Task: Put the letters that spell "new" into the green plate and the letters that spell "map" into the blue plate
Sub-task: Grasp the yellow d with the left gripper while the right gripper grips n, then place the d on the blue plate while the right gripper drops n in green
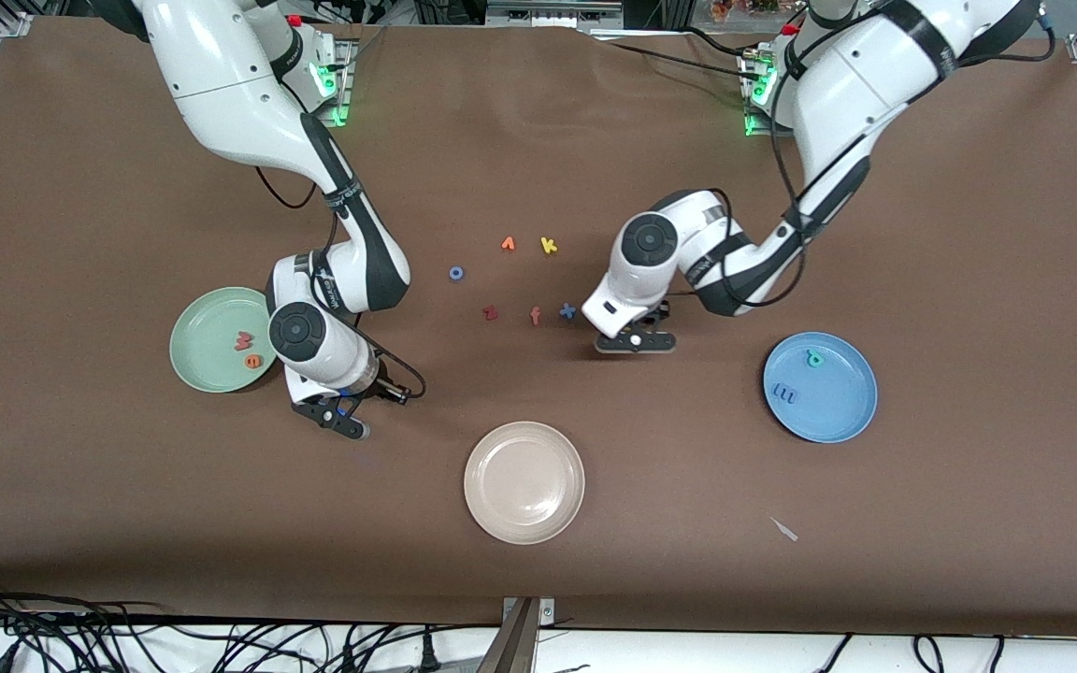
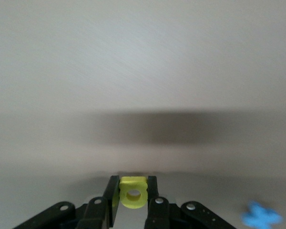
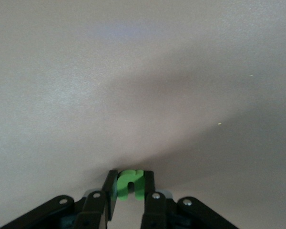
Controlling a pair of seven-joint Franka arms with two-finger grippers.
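My left gripper (image 1: 634, 343) is down at the table beside the blue x, shut on the yellow a (image 2: 133, 192). The right gripper (image 1: 340, 421) is low over the table next to the green plate (image 1: 207, 327), shut on the green n (image 3: 131, 185). In the green plate lie the salmon-red w (image 1: 245, 340) and the orange e (image 1: 254, 360). At the left arm's end of the table, the blue plate (image 1: 833, 402) holds the teal p (image 1: 815, 357) and the blue m (image 1: 786, 394).
A beige plate (image 1: 524, 481) sits nearest the front camera, mid-table. Loose letters lie mid-table: an orange letter (image 1: 508, 244), yellow k (image 1: 549, 245), blue o (image 1: 456, 273), dark red z (image 1: 490, 313), salmon f (image 1: 535, 316), blue x (image 1: 567, 311).
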